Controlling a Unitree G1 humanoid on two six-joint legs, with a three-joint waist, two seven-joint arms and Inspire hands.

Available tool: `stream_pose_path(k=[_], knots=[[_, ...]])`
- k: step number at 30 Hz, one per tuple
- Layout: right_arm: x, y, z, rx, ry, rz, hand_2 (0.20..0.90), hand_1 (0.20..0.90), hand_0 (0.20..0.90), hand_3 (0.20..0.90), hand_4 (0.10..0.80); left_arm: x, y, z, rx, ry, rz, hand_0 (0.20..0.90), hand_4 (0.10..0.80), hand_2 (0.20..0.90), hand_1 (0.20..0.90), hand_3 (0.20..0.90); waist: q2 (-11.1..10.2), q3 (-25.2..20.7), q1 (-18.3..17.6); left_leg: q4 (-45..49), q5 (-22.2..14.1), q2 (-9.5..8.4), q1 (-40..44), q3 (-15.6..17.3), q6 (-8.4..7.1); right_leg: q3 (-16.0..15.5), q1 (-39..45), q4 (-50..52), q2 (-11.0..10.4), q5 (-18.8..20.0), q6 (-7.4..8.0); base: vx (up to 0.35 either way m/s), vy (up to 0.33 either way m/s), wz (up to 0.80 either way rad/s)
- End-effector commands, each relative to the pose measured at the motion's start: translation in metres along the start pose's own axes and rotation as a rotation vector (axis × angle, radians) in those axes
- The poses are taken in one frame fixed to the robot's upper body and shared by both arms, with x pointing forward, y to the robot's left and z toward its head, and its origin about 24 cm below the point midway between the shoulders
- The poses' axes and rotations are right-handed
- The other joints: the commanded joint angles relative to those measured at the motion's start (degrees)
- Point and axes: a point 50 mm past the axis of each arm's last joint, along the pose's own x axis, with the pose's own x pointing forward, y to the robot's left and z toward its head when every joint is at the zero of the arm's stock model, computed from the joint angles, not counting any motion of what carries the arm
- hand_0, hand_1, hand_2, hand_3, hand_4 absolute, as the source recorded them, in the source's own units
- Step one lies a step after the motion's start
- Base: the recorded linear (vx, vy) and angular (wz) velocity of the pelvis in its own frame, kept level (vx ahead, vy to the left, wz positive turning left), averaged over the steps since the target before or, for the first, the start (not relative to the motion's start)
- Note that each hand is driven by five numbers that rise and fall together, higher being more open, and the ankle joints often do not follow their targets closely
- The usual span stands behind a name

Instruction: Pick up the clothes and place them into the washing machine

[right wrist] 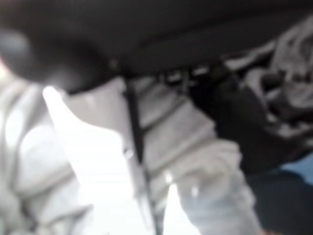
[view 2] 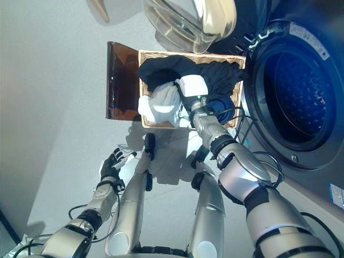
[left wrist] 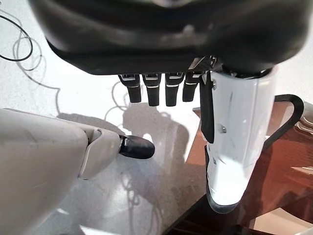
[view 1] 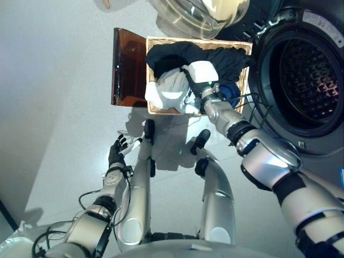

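Right hand reaches down into the basket, onto the white and dark clothes heaped beside the washing machine. Its wrist view shows pale cloth close up; finger grip unclear. Left hand hangs relaxed over the floor.

Place: I read this as a laundry corner, home or test room I cannot tell.
Machine: front-loading washing machine, drum open, its glass door swung out.
Laundry: wicker basket full of clothes.
Floor: plain pale grey floor.
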Motion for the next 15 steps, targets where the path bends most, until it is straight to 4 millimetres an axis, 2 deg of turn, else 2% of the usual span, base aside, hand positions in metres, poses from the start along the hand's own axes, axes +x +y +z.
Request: stream_pose_path(k=[1, 15], knots=[[0.012, -0.024, 0.064, 0.141, -0.211, -0.073, 0.2, 0.2, 0.2, 0.2, 0.3, -0.003, 0.015, -0.005, 0.015, -0.015, 0.048, 0.9, 0.8, 0.9, 0.9, 0.9, 1.84, 0.55, 1.95, -0.71, 0.33, -2.19, -1.95, 0.12, -1.31, 2.18, 1.92, 3.37, -1.4, -3.05, 5.86, 0.0, 0.0, 0.0], [0.013, -0.024, 0.041, 0.104, -0.116, -0.104, 0.2, 0.2, 0.2, 0.2, 0.3, -0.004, 0.017, -0.009, 0.039, 0.005, 0.058, 0.9, 0.8, 0.9, 0.9, 0.9, 2.21, 0.55, 1.9, -0.5, -0.08, -2.65, -0.44, 0.36, -0.95, 2.45, 3.24, 3.29, -1.68, -2.87, 5.78, 0.0, 0.0, 0.0]])
